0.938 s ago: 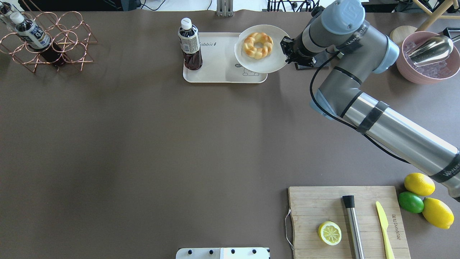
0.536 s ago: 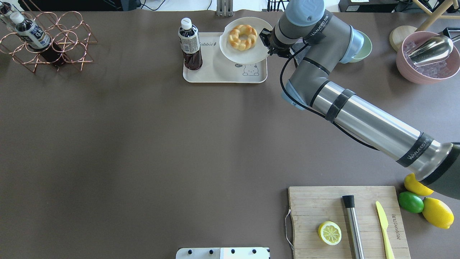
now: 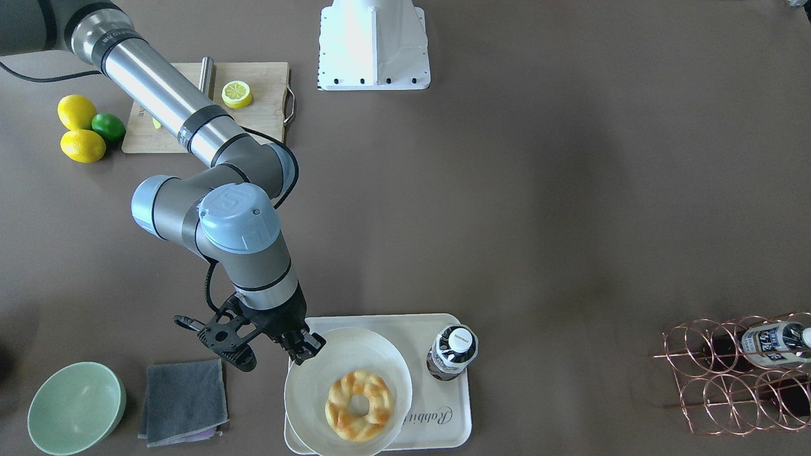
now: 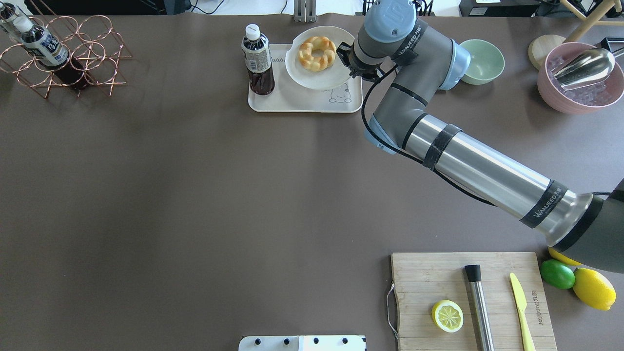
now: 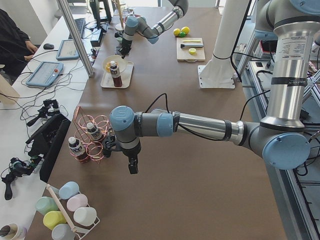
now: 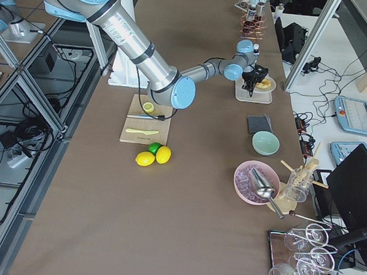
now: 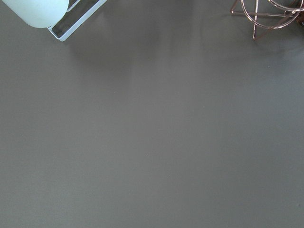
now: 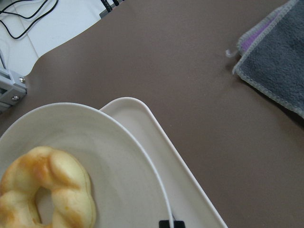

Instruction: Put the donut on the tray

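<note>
At the top centre of the overhead view, the right gripper (image 4: 347, 60) pinches the right-hand rim of a round white plate (image 4: 319, 78). Its jaws are almost closed, with only the thin rim between them. The donut (image 4: 317, 53) lies in the middle of that plate, golden with toasted patches. The plate covers the upper right part of the tray (image 4: 297, 101) and, in this view, reaches past the tray's top edge. Whether it rests on the tray or is held just above it cannot be told. A dark drink bottle (image 4: 257, 61) stands upright on the tray's left end, just beside the plate. At the lower left of the front-facing view, a grey cloth (image 3: 184, 398) and a green bowl (image 3: 76, 408) lie apart from the tray. In the left side view, the left gripper (image 5: 133, 168) hangs over bare table near a copper wire rack (image 5: 92, 142). How far its jaws are open cannot be told.
</note>
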Robot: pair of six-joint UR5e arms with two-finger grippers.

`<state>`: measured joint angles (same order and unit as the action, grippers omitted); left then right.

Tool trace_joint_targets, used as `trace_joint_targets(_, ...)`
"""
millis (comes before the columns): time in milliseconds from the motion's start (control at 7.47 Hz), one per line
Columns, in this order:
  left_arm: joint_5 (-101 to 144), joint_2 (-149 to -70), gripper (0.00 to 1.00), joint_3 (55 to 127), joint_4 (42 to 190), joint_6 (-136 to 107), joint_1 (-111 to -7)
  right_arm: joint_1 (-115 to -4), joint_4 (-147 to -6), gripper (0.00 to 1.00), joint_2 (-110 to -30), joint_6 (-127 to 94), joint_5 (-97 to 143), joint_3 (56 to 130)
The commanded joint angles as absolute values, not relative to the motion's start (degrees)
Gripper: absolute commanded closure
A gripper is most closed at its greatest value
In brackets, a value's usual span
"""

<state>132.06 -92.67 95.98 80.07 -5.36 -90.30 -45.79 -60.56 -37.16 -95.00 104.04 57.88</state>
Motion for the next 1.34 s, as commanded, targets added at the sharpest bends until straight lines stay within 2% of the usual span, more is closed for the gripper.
trace_joint_targets(0,132.01,-93.16,0.02,96.06,79.63,-5.45,-90.35,-45.09,-60.56,1.00,-37.09,-95.10,103.36,57.57)
trace_joint_targets(134,132.01,-93.16,0.02,95.98,79.72,-5.36,-90.35,-44.91,-60.56,1.00,-37.09,-95.10,103.36,57.57)
trace_joint_targets(268,132.01,-93.16,0.02,95.98,79.63,-5.36,-90.35,-44.91,-60.56,0.62,-37.09,-95.10,103.36,57.57)
trace_joint_targets(402,132.01,-93.16,0.02,95.98,79.63,-5.36,-90.35,-44.48,-60.56,0.01,-37.26,-95.01,102.92,57.74)
trace_joint_targets(938,132.01,-92.73,0.02,95.98,79.63,-5.36,-90.35,-45.26,-60.82,0.00,-37.79,-94.75,103.27,59.93)
trace_joint_targets(1205,132.01,-92.55,0.02,95.98,79.63,-5.27,-90.35,-48.75,-64.57,0.00,-41.10,-94.31,110.16,67.27)
